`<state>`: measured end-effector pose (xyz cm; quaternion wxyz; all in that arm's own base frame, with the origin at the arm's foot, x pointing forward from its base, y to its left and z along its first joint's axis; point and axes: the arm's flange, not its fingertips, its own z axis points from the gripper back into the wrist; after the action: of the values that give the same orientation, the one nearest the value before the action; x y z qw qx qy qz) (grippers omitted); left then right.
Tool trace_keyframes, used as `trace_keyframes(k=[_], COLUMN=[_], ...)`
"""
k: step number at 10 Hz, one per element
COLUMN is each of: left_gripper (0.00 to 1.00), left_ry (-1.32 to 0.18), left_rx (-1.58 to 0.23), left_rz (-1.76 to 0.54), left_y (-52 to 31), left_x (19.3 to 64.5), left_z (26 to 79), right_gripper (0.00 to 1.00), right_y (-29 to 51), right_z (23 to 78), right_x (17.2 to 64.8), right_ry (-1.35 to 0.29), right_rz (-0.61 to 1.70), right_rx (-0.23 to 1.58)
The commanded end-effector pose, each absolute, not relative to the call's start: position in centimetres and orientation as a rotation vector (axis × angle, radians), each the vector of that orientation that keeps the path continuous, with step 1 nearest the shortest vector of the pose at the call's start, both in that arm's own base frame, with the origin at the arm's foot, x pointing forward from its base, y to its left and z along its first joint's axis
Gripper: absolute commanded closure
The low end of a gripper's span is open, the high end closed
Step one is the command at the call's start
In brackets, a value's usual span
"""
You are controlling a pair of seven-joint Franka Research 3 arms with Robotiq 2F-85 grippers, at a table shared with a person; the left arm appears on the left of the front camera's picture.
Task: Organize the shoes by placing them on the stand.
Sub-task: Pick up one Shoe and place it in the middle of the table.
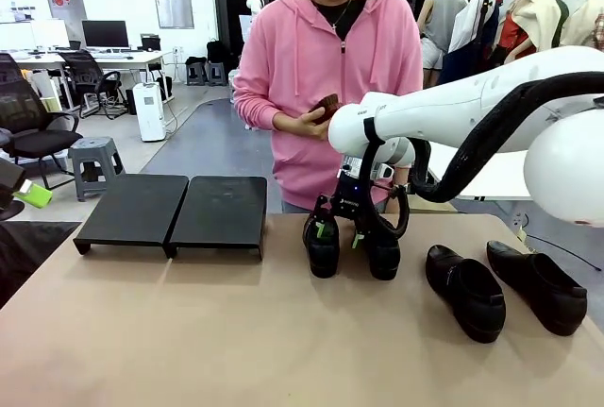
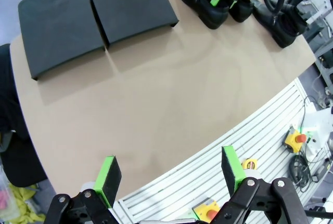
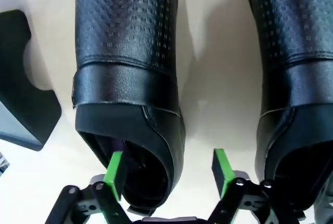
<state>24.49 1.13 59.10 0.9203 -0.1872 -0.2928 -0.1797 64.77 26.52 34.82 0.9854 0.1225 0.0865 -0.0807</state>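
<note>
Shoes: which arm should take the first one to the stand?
Right. The right gripper straddles the side wall of the shoe nearest the stand, one finger inside the opening. The left gripper hangs open over the near table edge, far from every shoe.

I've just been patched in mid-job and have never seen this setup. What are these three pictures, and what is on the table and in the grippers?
Two white robot arms with two-finger grippers work at a tan table. The front view looks across it at a person in pink; the other two look along each gripper's fingers. On the table: the stand, bare, and four black shoes. The right gripper has one pad inside the leftmost shoe, the other outside, not clamped. The left gripper hangs open, holding nothing.
</note>
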Motion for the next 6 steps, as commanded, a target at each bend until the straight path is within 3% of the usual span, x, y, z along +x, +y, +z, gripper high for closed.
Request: trace_keyframes(k=[1, 6], left_gripper=[0.00, 0.00], left_ry=[-0.602, -0.602], left_rx=[-0.403, -0.403], left_rz=[-0.379, -0.379], left_y=[1.23, 1.23], left_x=[24.49, 24.49], left_z=[59.11, 59.11], right_gripper=[1.00, 1.00], right_y=[27.38, 27.91], right_z=[35.84, 35.17], right_x=[65.59, 65.98], right_ry=[0.158, 0.160], right_rz=[-0.193, -0.229], right_rx=[0.202, 0.135])
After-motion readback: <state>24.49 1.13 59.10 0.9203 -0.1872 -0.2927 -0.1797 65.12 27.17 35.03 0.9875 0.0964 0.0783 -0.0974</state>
